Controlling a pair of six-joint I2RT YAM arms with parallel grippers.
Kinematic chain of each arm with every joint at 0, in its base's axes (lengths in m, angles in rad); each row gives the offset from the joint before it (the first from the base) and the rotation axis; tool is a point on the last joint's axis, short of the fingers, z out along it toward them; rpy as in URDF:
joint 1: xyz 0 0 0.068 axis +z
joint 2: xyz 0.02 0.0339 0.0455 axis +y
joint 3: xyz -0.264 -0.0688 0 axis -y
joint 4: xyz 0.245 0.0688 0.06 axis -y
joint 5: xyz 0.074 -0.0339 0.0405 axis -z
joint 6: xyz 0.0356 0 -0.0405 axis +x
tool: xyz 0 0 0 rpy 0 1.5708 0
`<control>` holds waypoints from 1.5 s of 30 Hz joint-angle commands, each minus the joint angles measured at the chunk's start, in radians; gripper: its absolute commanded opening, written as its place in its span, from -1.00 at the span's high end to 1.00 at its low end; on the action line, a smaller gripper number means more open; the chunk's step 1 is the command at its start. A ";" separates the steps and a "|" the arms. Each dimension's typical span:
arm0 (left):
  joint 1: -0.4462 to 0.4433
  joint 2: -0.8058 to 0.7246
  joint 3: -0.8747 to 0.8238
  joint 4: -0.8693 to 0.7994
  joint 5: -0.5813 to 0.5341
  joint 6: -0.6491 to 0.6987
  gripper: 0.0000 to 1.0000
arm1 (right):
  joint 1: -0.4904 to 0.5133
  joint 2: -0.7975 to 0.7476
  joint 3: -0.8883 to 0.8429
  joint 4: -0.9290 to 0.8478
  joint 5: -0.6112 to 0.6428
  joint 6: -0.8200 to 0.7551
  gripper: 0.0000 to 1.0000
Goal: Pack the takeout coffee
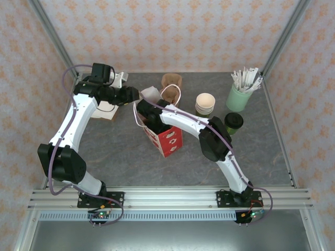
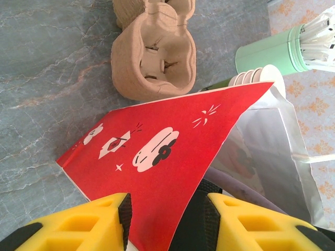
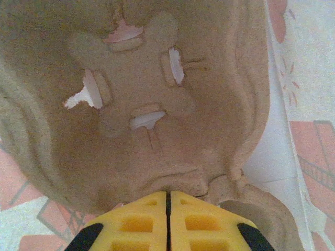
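no legible text, pictograms on red bag

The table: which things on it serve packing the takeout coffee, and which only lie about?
Job: lidded green cup; red bag; pulp carrier inside it.
Lying about: spare carrier; stack of unlidded cups; mint cup of sticks.

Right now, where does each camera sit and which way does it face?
Top external: above and behind the arm bases, looking down on the table; both arms show, left gripper at the red bag, right arm reaching in.
Left wrist: behind its yellow fingers, which straddle the bag's red wall, facing the pulp carrier and mint cup.
Right wrist: inside the bag, looking past the shut right gripper at a second carrier close up.
Shared: top external and left wrist both show bag, pulp carrier and mint cup.
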 commanded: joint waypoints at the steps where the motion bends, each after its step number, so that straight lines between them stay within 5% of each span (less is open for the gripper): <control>1: -0.011 0.003 -0.008 0.004 -0.005 0.001 0.14 | -0.012 -0.020 -0.014 -0.039 0.051 0.004 0.84; 17: -0.015 0.007 -0.017 -0.006 -0.017 0.012 0.14 | -0.012 -0.181 -0.007 0.014 -0.011 0.019 0.68; 45: -0.016 0.013 0.005 -0.005 -0.020 0.009 0.13 | -0.012 -0.359 0.217 -0.106 0.060 -0.004 0.63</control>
